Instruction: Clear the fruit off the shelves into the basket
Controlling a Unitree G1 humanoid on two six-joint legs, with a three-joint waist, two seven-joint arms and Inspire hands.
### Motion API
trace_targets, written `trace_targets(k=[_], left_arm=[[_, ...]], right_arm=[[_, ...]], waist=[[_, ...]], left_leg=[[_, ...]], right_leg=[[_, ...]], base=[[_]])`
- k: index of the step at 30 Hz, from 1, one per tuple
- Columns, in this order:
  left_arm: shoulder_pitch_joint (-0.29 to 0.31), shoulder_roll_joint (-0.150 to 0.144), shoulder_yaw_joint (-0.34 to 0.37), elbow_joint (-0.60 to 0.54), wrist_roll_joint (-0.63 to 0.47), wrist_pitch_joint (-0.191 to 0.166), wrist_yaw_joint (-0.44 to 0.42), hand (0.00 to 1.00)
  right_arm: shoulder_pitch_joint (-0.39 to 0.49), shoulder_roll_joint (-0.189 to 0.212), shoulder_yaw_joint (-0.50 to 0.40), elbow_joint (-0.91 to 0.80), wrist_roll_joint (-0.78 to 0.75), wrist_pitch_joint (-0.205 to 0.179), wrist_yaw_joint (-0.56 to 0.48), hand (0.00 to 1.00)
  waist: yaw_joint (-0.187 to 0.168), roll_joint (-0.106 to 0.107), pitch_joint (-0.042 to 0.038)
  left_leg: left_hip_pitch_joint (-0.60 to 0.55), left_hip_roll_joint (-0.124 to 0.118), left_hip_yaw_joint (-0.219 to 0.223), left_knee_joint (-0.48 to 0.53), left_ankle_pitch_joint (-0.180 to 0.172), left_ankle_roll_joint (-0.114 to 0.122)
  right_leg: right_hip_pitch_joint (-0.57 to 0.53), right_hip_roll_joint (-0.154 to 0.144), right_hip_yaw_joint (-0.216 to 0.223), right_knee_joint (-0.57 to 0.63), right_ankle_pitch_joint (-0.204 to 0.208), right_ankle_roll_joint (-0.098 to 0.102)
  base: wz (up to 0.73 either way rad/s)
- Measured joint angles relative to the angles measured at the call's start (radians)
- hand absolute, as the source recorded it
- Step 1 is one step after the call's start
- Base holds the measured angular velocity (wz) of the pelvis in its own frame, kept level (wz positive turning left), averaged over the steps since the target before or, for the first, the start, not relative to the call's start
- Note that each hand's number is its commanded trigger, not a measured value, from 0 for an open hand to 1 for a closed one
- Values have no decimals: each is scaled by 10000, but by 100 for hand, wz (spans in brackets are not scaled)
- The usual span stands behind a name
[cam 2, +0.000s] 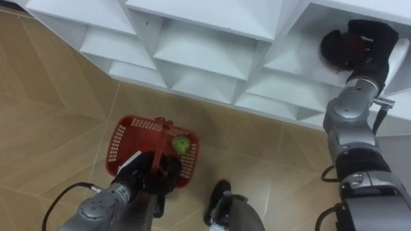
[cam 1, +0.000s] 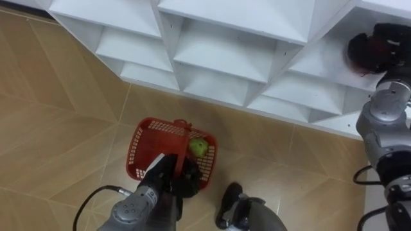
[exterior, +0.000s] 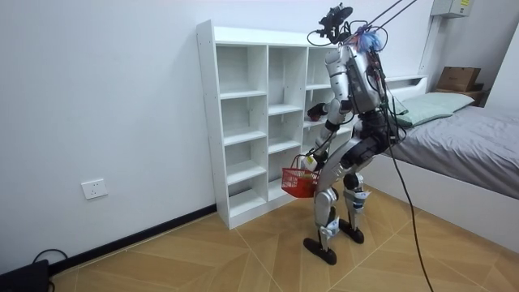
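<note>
Our left hand point(cam 1: 172, 178) hangs low at our side, its fingers curled round the handle of the red basket point(cam 1: 144, 144), which hangs under the hand well above the wooden floor point(cam 1: 58, 115). Inside the basket, just beyond the left hand against the far wall, lies one green fruit point(cam 1: 200, 147); we count one basket and one fruit in it. Farther off and higher, our right hand point(cam 2: 359, 42) is stretched into a compartment of the white shelf unit point(cam 1: 218, 45), with something dark red showing against it; whether that hand grips anything we cannot tell. The eye views give us the basket's contents from above, while the room view gives us the whole stance: we stand bent slightly forward, facing the shelf unit, the basket on the room view's left side of our legs. There we count three columns of compartments in the shelf unit. Well beyond the right hand, at the room view's right, stands one bed point(exterior: 470, 154), and far off at its left one wall socket point(exterior: 94, 189).
</note>
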Motion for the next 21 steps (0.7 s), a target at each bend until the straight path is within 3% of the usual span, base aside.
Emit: trace_targets(k=[5, 21], left_arm=[[-112, 3, -25, 161, -11, -1, 63, 100], [-336, 35, 5, 377, -407, -2, 9, 100]], right_arm=[[4, 52, -7, 2, 67, 95, 2, 100], [166, 186, 200, -68, 115, 186, 283, 100]], waist=[[-77, -2, 35], [-73, 29, 23]], left_leg=[[89, -8, -21, -132, 27, 16], [420, 44, 109, -390, 77, 88]], right_leg=[[142, 16, -58, -188, 24, 38], [496, 163, 103, -699, 259, 164]], base=[[2], [-2]])
